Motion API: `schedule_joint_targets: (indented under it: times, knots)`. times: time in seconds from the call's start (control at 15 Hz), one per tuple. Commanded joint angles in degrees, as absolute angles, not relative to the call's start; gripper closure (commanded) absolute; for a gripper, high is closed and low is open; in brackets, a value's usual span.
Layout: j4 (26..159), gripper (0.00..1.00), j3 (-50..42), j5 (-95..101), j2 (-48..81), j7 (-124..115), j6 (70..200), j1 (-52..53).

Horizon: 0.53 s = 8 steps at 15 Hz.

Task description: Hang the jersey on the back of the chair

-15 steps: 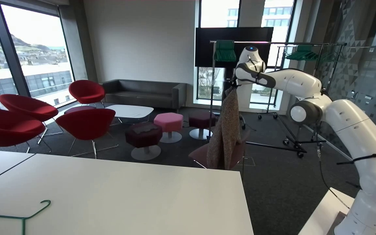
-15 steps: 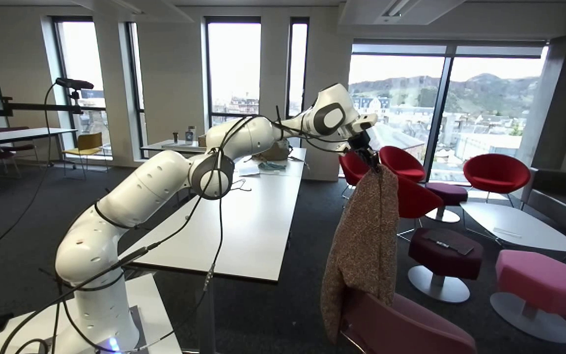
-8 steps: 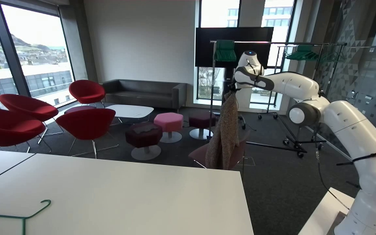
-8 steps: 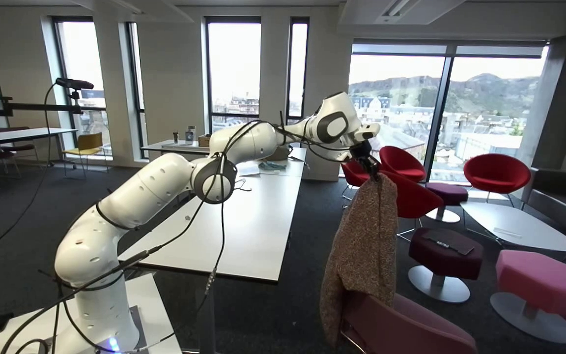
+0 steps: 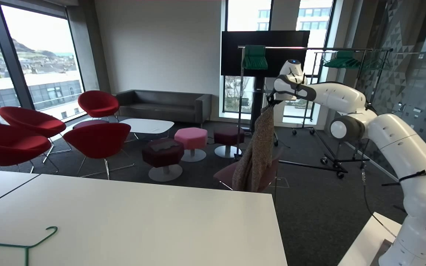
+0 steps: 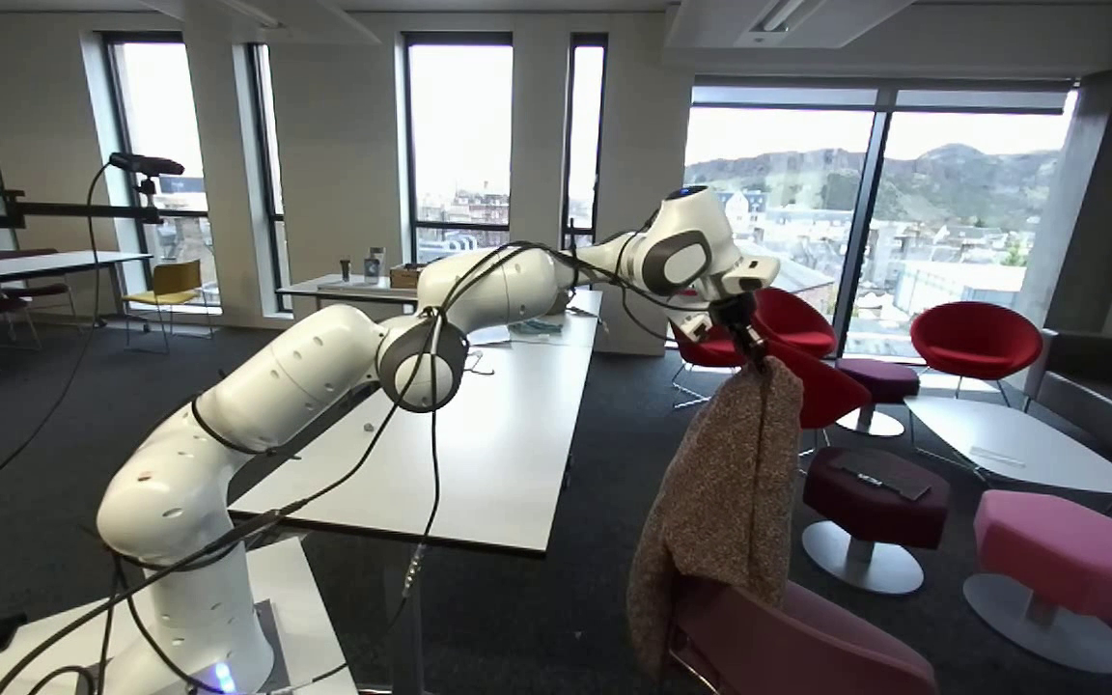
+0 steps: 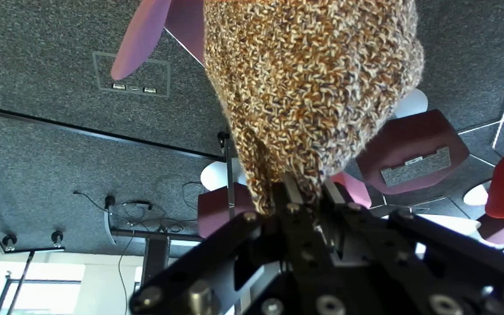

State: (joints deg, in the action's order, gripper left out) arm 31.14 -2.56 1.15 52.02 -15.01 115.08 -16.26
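Your gripper (image 7: 313,188) had the top of the jersey (image 6: 725,483) pinched between its fingers (image 7: 293,189); in the wrist view you could see knit bunched between the two tips and spreading wider away from them. You had the grip well above the chair (image 6: 797,642), and the cloth hung from it in one long drape, narrow at the top and broader lower down. In an exterior view the lower part met one end of the chair's back: some of it hung down past that end, and some went behind the back, on the seat's side. From there the back hid how far down it reached. Both exterior views showed you the upper part standing clear of the back, drawn up to the fingertips. Apart from the chair was the table (image 5: 142,218), with a green hanger (image 5: 27,246) lying on it. A dark stool (image 6: 865,514) and a pink stool (image 6: 1068,552) stood beyond the seat.
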Motion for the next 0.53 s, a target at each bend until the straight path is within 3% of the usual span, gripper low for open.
schedule_joint_targets:
  times: [0.0,0.47]
  knots:
    - [30.72,0.97,-1.73,-0.9,51.93,-15.06,117.08,-18.7]
    - [32.58,0.97,-2.31,-0.49,51.06,-13.02,116.15,-18.24]
